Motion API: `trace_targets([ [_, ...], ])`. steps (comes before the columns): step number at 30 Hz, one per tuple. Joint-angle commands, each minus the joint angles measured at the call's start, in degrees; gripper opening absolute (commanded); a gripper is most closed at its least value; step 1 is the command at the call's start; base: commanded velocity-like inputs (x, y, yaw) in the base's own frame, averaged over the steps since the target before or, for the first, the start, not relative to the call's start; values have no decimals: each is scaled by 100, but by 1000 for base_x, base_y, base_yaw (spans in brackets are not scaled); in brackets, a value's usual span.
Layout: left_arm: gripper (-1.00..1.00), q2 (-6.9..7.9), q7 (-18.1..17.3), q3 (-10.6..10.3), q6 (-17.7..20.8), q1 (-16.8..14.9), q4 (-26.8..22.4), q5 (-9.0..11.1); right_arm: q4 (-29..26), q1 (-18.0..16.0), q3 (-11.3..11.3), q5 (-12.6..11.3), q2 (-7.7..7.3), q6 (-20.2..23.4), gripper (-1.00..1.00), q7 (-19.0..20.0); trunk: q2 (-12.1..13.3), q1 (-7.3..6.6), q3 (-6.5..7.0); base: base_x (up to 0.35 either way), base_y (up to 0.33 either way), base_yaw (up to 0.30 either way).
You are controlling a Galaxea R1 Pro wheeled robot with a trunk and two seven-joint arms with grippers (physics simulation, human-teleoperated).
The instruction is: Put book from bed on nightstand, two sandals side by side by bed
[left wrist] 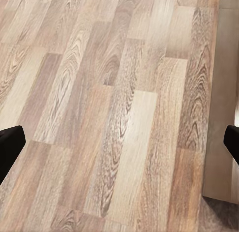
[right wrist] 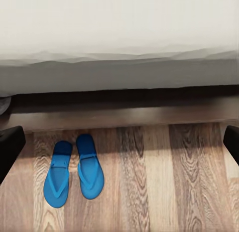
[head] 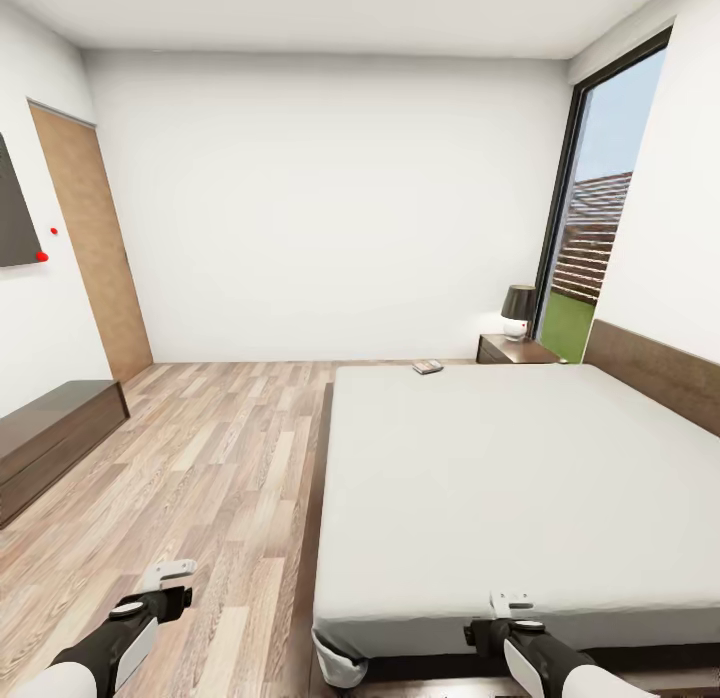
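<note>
The book (head: 428,367) lies flat at the far edge of the bed (head: 500,478), close to the nightstand (head: 512,351) by the window. Two blue sandals (right wrist: 56,181) (right wrist: 90,167) rest side by side on the floor, right beside the bed's dark frame (right wrist: 129,117). My right gripper (right wrist: 121,144) hangs open above the floor near them, and it also appears at the bed's near edge (head: 511,605). My left gripper (left wrist: 122,142) is open over bare planks, left of the bed (head: 168,574). Both hold nothing.
A black table lamp (head: 518,311) stands on the nightstand. A long low dark bench (head: 50,433) lines the left wall, with a tan door (head: 95,248) beyond it. A tall window (head: 590,218) fills the far right corner. Wood floor (head: 220,458) stretches left of the bed.
</note>
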Motion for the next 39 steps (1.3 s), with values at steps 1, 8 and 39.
trace_targets([
  [1, 100, 2, 18, -21, 11, 0, -13, 53, -14, -1, 49, -54, -2, 32, 100, -13, -5, -1, -7, -174, 0, 0],
  [8, 100, 2, 11, -21, -63, 0, -11, 48, -14, 30, 50, -59, 1, -246, 100, -13, -5, -1, -7, -172, 0, 0],
  [39, 100, 2, 0, -21, -86, 0, -11, 48, -22, 69, 53, -116, 13, -391, 100, -13, -5, -1, -7, -64, 0, 35],
])
